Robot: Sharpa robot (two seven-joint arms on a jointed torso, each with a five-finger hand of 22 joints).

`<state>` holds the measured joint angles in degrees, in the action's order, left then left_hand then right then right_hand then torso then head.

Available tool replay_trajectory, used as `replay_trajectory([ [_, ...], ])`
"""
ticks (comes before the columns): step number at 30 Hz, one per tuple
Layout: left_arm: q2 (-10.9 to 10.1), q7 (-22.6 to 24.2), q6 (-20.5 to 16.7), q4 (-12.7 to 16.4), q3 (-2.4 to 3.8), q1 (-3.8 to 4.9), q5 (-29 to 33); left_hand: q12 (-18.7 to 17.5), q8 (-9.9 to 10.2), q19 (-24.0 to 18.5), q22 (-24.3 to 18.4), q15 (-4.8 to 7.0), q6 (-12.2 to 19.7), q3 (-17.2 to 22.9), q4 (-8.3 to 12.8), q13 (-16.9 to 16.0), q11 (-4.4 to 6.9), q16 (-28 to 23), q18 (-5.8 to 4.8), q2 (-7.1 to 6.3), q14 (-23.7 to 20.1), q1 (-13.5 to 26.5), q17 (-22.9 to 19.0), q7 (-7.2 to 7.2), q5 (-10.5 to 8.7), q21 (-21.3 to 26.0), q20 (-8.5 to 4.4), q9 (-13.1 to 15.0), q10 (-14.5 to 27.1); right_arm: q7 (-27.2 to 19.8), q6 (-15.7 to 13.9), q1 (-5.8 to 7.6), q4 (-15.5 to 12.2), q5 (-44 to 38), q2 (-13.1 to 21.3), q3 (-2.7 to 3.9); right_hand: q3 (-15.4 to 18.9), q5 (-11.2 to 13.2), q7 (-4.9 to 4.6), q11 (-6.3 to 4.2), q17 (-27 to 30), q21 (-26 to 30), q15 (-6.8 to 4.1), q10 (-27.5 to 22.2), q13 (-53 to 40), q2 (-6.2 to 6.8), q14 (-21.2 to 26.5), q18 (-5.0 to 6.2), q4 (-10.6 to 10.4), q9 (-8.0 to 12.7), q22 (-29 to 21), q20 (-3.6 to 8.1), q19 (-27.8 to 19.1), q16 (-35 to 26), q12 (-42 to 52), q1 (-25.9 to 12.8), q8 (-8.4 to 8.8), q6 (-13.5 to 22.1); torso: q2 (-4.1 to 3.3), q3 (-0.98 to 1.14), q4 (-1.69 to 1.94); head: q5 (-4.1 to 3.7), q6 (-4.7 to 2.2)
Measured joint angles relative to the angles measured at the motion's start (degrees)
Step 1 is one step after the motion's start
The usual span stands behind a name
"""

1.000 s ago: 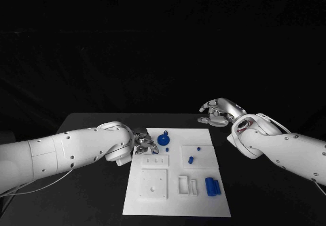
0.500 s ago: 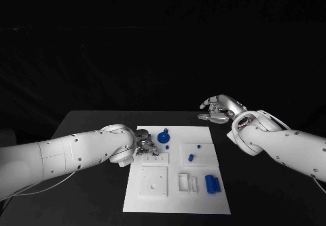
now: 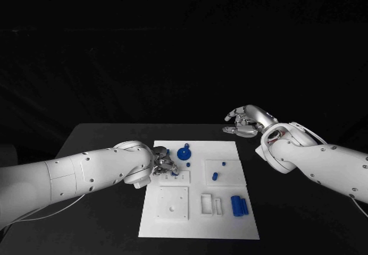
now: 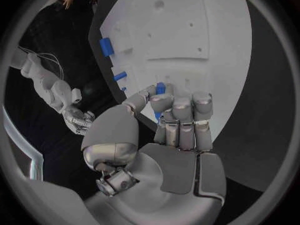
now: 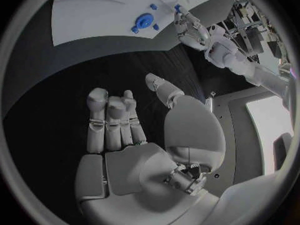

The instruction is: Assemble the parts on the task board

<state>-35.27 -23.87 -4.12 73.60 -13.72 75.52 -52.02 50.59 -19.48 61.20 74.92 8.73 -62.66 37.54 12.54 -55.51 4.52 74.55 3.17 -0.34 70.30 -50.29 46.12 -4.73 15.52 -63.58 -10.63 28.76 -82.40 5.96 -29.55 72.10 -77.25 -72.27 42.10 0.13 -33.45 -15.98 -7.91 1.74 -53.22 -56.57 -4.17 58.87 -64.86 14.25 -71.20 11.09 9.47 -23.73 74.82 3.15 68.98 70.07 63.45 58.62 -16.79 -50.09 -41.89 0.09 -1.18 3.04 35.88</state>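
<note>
Left hand [image 3: 163,162] hovers over the task board's [image 3: 195,226] far left part, pinching a small blue peg [image 4: 160,88] between thumb and fingertips; its long axis runs out past the fingertips toward the board. Right hand [image 3: 247,122] hangs beyond the board's far right corner over the black table [image 3: 100,138], fingers curled loosely, holding nothing.

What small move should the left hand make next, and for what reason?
Probably lower the small blue part straight down toward the task board. The left hand pinches that part at its fingertips, just above the board's raised block with small holes. The right hand hangs off the board, holding nothing.
</note>
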Motion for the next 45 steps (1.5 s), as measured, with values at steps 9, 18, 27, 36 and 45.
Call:
replay_trajectory([
  [9, 0.12, 0.06, 0.18, -0.34, 0.01, -0.1, -0.1, 0.0, 0.02, -0.01, 0.0, 0.11, -0.03, -0.01, 0.0, 0.01, 0.0, 0.0, 0.08, -0.26, -0.1, 0.41, -0.12, 0.03, 0.07, 0.0, 0.02, 2.38, 0.0, 0.0, 0.03, 0.0, -0.03, 0.03, 0.02, 0.0, 0.0, -0.51, 0.0, 0.0, -0.05, 0.0, 0.0, 0.0, 0.14, 0.0, 0.0, 0.0, 0.0, 0.0, 0.06, -0.01, 0.0, 0.0, 0.21, 0.0, 0.0, 0.02, 0.02, 0.0, 0.05, 0.03, 0.22],
  [18, 0.35, 0.16, 0.41, -0.87, 0.01, -0.55, -1.01, 0.0, 0.23, -0.09, -0.01, 0.18, -0.05, -0.02, -0.01, 0.01, 0.01, 0.19, 0.28, 0.1, -0.16, 0.76, -0.31, 0.05, -0.42, -0.31, 0.1, 2.43, 0.01, 0.0, 0.06, 0.0, -0.03, 0.05, 0.03, 0.0, 0.16, -0.72, 0.0, 0.0, -0.04, 0.0, 0.0, 0.0, 0.19, 0.0, 0.0, 0.0, -0.15, 0.01, 0.12, -0.1, 0.08, 0.0, 0.21, 0.0, 0.0, 0.03, 0.03, -0.01, 0.05, 0.14, 0.44],
  [27, 0.67, 0.35, 0.73, -1.09, 0.01, -0.99, -2.01, 0.0, 0.53, -0.09, -0.01, 0.19, -0.05, -0.04, -0.02, 0.08, 0.31, 0.22, 0.36, 0.11, -0.15, 0.77, -0.47, 0.05, -1.29, -0.31, 0.11, 3.54, -0.08, 0.0, 0.08, 0.0, -0.02, 0.07, -0.01, 0.0, 0.16, -0.72, 0.01, 0.0, -0.04, 0.0, 0.0, 0.0, 0.19, 0.0, 0.0, 0.0, -0.15, 0.01, 0.11, -0.1, 0.07, 0.0, 0.21, 0.0, 0.0, 0.04, 0.03, -0.02, 0.01, 0.14, 0.51],
  [36, 0.92, 0.55, 0.77, -1.5, 0.1, -1.25, -2.5, 0.0, 0.7, -0.09, -0.01, 0.19, -0.06, -0.17, -0.01, 0.08, 0.34, 0.22, 0.38, 0.11, -0.14, 0.77, -0.55, 0.05, -1.39, -0.31, 0.12, 7.09, -0.05, -0.01, 0.11, 0.0, -0.02, 0.09, -0.05, 0.0, 0.15, -0.72, 0.09, 0.0, -0.03, 0.0, 0.0, 0.0, 0.21, 0.0, 0.0, 0.0, -0.15, 0.02, 0.1, -0.19, -0.01, 0.0, 0.21, 0.0, 0.0, 0.15, 0.02, -0.01, 0.02, 0.04, 0.54],
  [45, 0.94, 0.67, 0.78, -1.53, 0.12, -1.3, -2.72, 0.0, 1.06, -0.18, -0.01, 0.18, -0.06, -0.01, 0.15, 0.13, 0.34, 0.22, 0.4, 0.11, -0.13, 0.77, -0.55, 0.06, -1.62, -0.31, 0.21, 8.21, -0.05, -0.03, 0.14, 0.0, 0.02, 0.12, -0.11, 0.0, 0.15, -0.71, 0.1, 0.0, -0.03, 0.0, 0.0, 0.0, 0.24, 0.0, 0.0, 0.0, -0.15, 0.02, 0.1, -0.2, -0.02, 0.0, 0.21, 0.0, 0.0, 0.15, 0.02, -0.02, 0.04, 0.02, 0.65],
])
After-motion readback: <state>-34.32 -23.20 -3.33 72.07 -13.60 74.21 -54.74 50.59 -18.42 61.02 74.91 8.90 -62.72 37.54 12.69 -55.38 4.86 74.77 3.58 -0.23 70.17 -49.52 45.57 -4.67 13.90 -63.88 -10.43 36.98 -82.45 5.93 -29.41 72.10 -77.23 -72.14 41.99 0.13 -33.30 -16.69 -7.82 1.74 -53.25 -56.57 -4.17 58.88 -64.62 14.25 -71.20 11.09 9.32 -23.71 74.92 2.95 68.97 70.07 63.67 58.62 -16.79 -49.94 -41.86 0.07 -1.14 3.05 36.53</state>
